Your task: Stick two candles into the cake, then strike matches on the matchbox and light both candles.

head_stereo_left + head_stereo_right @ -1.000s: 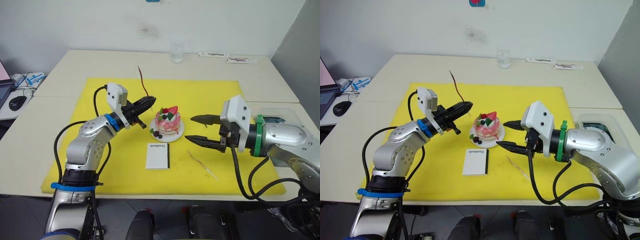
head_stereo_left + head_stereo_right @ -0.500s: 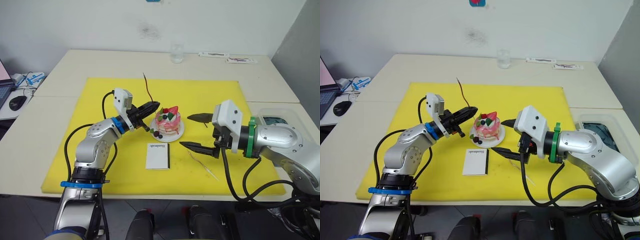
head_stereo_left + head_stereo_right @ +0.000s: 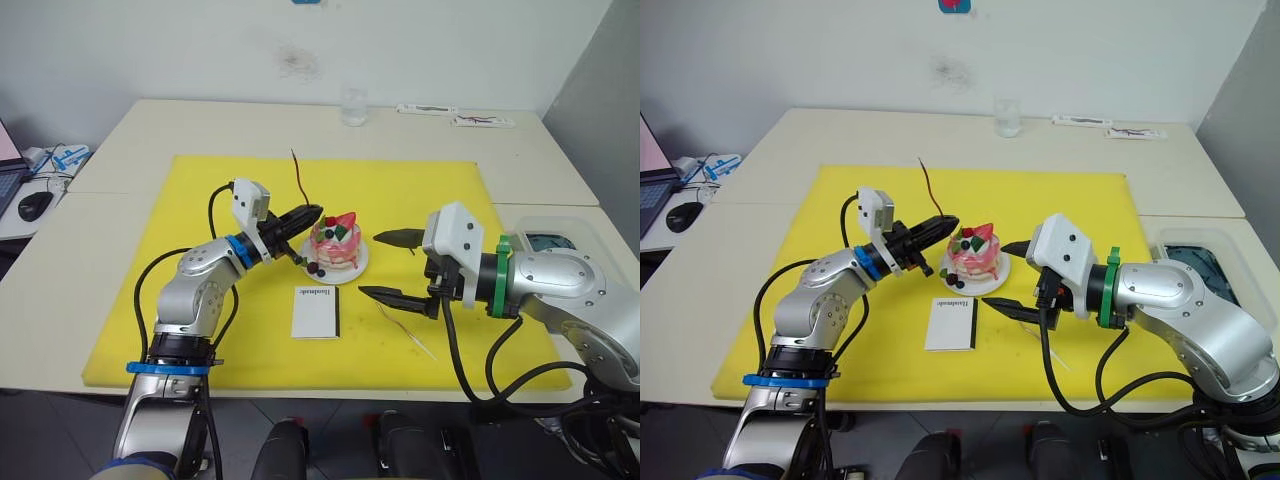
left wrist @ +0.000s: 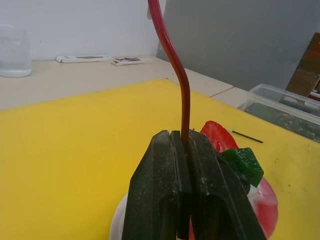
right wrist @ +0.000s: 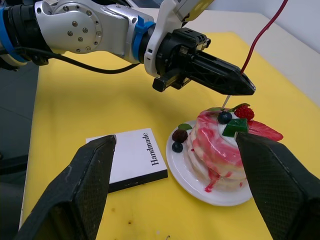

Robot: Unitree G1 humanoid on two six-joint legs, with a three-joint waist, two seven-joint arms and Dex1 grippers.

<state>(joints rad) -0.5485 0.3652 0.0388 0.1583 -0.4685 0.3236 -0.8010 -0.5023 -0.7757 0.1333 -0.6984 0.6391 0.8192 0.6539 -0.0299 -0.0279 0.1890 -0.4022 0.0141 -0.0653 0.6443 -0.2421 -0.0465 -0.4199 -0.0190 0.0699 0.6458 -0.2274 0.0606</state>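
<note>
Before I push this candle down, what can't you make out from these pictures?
- Whether the dark red candle tip touches the cake: hidden by the left gripper in the wrist views, too small in the head views.
- The tan candle: faint on the yellow mat.
- The matches: too small to pick out.

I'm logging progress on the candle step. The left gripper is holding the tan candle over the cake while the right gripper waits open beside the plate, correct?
Not quite: the candle pinched in the left gripper is dark red, not tan, as the left wrist view shows. The rest holds: it is over the cake, and the right gripper waits open beside the plate.
</note>
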